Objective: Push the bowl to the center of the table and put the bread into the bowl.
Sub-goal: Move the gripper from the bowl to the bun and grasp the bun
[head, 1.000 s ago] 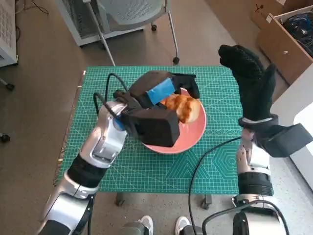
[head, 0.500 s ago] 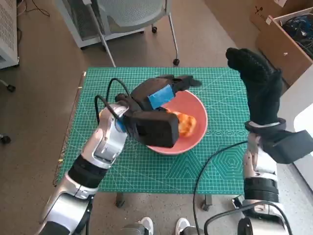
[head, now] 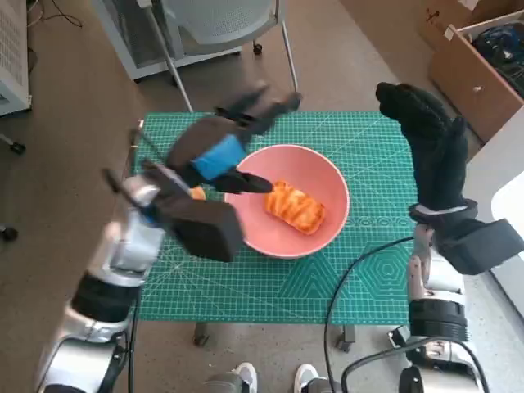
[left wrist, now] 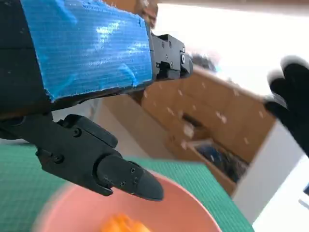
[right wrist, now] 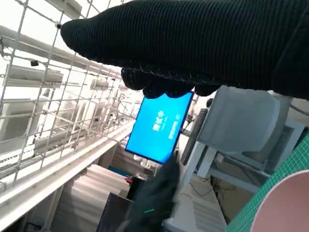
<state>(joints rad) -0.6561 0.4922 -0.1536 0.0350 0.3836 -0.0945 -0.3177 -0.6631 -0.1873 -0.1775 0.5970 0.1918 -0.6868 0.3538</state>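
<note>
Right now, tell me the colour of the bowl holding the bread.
The bowl is pink, a salmon shade, seen best in the head view, with the bread lying inside.

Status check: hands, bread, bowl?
Left hand open, raised beside the bowl. Right hand raised at table's far right, holding nothing. Bread lies in bowl. Nothing in the way.

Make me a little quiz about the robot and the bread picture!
1. True or false: the bread lies inside the pink bowl.
2. Which robot hand has blue tape on its back? A) left B) right
3. Fill in: the table is covered by a green cutting ____.

Key: 1 true. 2 A: the left robot hand hangs above the bowl's far-left rim holding nothing, fingers spread; the gloved right robot hand is raised over the table's right edge. 3 mat.
</note>
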